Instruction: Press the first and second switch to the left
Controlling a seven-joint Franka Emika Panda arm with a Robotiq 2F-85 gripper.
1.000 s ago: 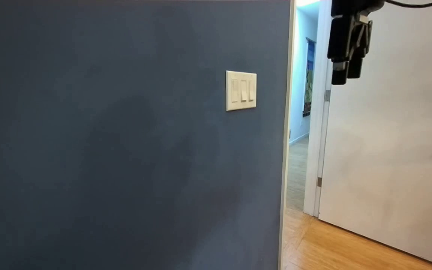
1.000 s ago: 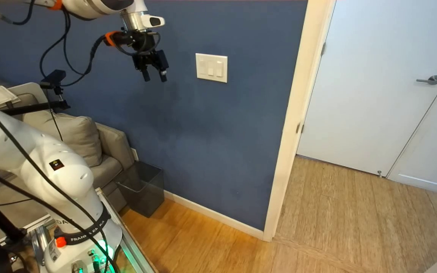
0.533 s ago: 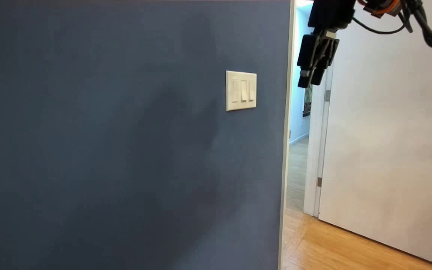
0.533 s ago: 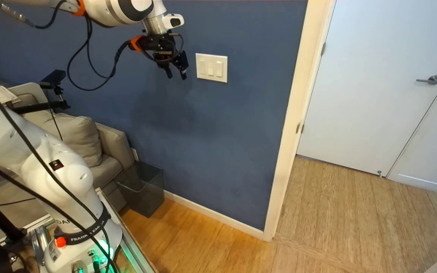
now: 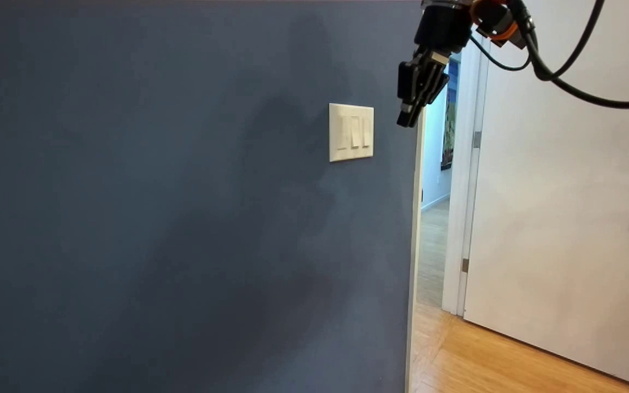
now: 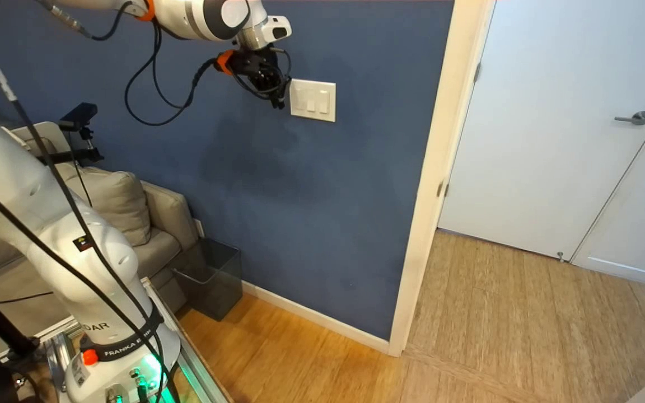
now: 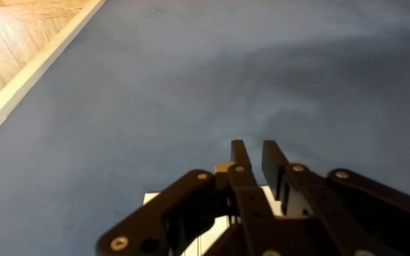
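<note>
A cream wall plate [image 6: 312, 115] carries 3 narrow upright toggles and shows in both exterior views. Its leftmost toggle, the first switch [image 5: 342, 132], sits beside the middle one, the second switch [image 5: 355, 132]. Just left of the plate hangs my gripper [image 6: 279, 104] in an exterior view, tilted downward. From the opposite angle the gripper [image 5: 408, 120] is seen apart from the plate, touching nothing. In the wrist view a narrow gap with nothing in it separates the fingertips of the gripper [image 7: 254, 144]; behind its linkage, part of the plate [image 7: 212, 234] shows and the switches are mostly hidden.
The blue wall [image 6: 322, 224] ends at a cream door frame [image 6: 440, 168], with a white door [image 6: 546, 123] beyond. A sofa [image 6: 160, 246], a dark bin [image 6: 210, 280] and a camera on a stand [image 6: 79, 120] are below the arm. Cables [image 6: 160, 120] loop from the arm.
The arm has moved toward the plate, rightward in an exterior view and leftward and down from the opposite angle. The fingers have drawn much closer together.
</note>
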